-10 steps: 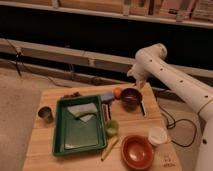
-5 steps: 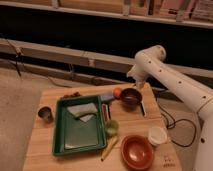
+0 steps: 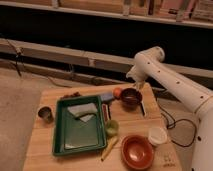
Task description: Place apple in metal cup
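Apple: small, orange-red, near the far edge of the table, touching or just beside the dark bowl. Metal cup: well apart, at the left side beyond the green tray. Gripper: hangs over the far edge near the bowl; whether spread or closed cannot be told. Risks: nudged fruit rolling off; bowl crowding the grasp; narrow cup mouth inviting a missed drop.

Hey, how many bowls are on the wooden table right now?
2. A dark brown bowl sits at the back beside the apple, close to the end effector; a red-orange bowl sits at the front near the white cup. None appears hidden.
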You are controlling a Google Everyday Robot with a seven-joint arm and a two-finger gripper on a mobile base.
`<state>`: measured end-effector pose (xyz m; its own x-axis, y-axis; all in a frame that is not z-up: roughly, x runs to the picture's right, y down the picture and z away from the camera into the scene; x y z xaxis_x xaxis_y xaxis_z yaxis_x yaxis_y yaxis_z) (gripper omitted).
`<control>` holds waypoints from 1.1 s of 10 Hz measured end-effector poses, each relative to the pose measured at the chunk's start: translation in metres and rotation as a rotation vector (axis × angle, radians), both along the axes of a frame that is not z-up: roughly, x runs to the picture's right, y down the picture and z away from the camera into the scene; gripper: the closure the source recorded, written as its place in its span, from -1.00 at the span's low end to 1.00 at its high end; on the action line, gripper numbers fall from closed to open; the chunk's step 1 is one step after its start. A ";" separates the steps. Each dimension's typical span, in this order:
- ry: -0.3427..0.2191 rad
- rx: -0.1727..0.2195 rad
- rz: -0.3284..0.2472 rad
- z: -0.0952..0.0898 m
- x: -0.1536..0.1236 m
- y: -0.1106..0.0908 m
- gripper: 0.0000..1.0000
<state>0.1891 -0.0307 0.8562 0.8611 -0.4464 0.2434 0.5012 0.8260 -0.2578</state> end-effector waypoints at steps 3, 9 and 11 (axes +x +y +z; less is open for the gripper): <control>-0.005 -0.006 -0.015 0.010 -0.002 0.003 -0.30; -0.011 -0.016 -0.009 0.015 -0.009 0.002 -0.60; -0.020 -0.021 0.040 0.016 -0.034 -0.007 -0.60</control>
